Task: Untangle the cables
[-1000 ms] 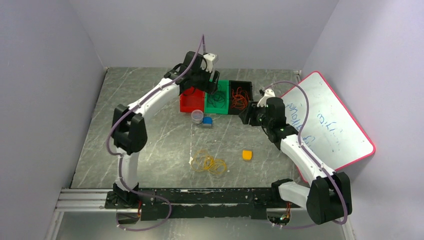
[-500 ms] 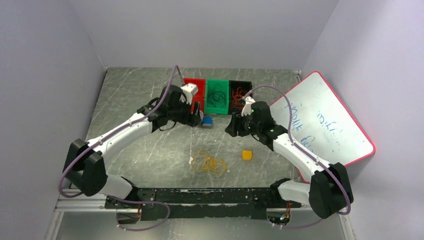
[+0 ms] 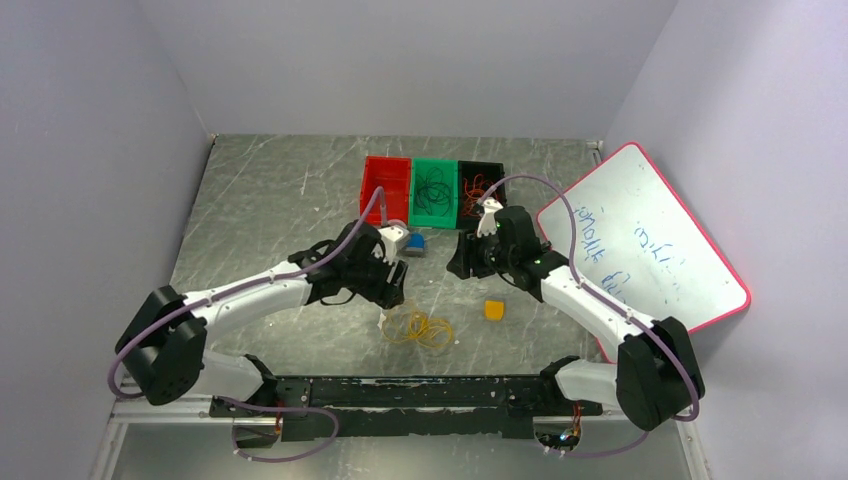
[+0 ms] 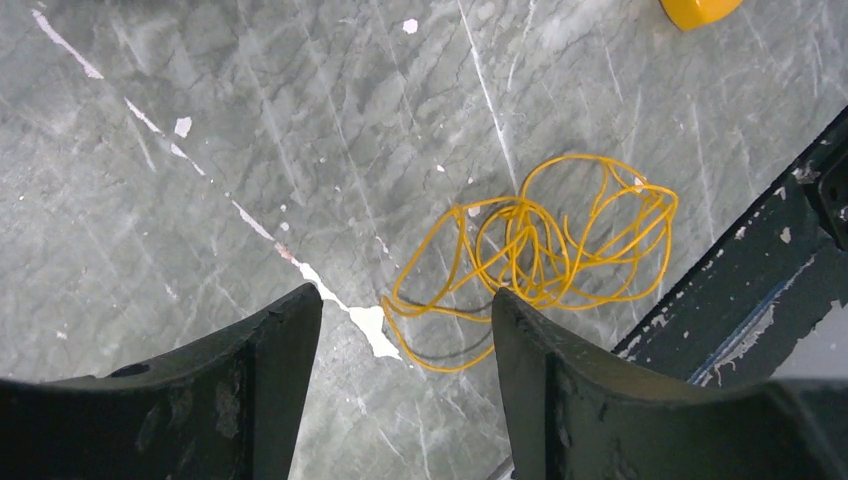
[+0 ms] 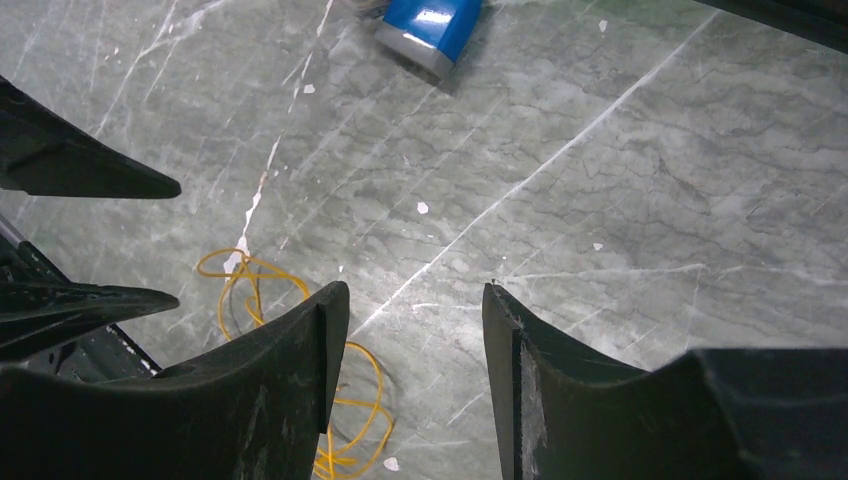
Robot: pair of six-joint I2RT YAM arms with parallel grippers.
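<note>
A tangle of thin yellow cable (image 3: 418, 327) lies on the grey table near the front rail. My left gripper (image 3: 395, 285) hovers just behind it, open and empty. In the left wrist view the yellow loops (image 4: 535, 250) lie just ahead of the left gripper (image 4: 405, 295), by the right finger. My right gripper (image 3: 462, 262) hangs open and empty over bare table further back and right; its own view of the right gripper (image 5: 414, 288) shows the yellow loops (image 5: 240, 262) partly behind its left finger. Dark cables fill the green bin (image 3: 434, 195) and red-orange cables the black bin (image 3: 478, 192).
A red bin (image 3: 385, 190) stands left of the green one. A blue block (image 3: 414, 243) and a small cup (image 3: 396, 236) sit in front of the bins. An orange block (image 3: 494, 310) lies right of the tangle. A whiteboard (image 3: 650, 250) leans at the right. The black rail (image 3: 400, 395) runs along the near edge.
My left arm has swung from above the bins toward the front and now sits low behind the yellow tangle, jaws slightly narrower. My right gripper has shifted left and nearer.
</note>
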